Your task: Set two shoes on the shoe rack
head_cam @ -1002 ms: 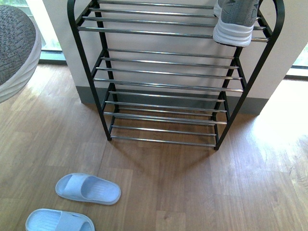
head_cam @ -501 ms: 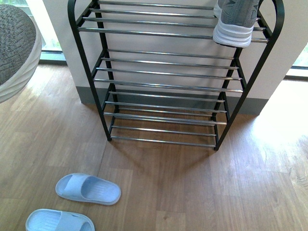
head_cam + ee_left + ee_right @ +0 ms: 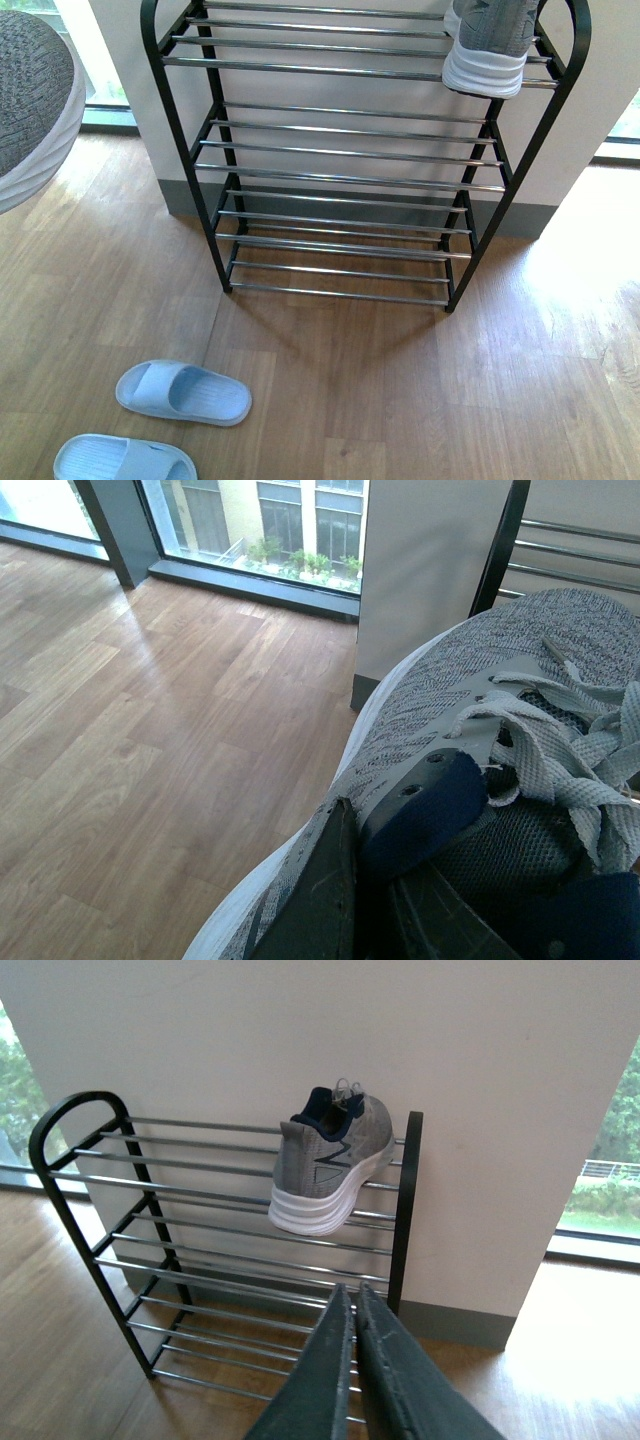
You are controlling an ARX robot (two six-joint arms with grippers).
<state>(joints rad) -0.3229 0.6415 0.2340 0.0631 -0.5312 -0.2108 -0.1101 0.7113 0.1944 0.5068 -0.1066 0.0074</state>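
Observation:
One grey sneaker [image 3: 487,45] stands on the top tier of the shoe rack [image 3: 340,180] at its right end, heel toward me. The right wrist view shows that sneaker [image 3: 330,1165] on the rack [image 3: 200,1220] too. A second grey sneaker [image 3: 470,730] fills the left wrist view; my left gripper [image 3: 375,845] is shut on its navy collar. This sneaker [image 3: 30,100] also shows large at the front view's left edge, left of the rack. My right gripper [image 3: 352,1292] is shut on nothing, in front of the rack's lower tiers.
Two pale blue slides [image 3: 182,391] [image 3: 122,459] lie on the wooden floor at the lower left. A white wall with a grey skirting [image 3: 530,215] backs the rack. Windows [image 3: 280,525] flank it. The rack's black post [image 3: 500,545] stands just beyond the held sneaker.

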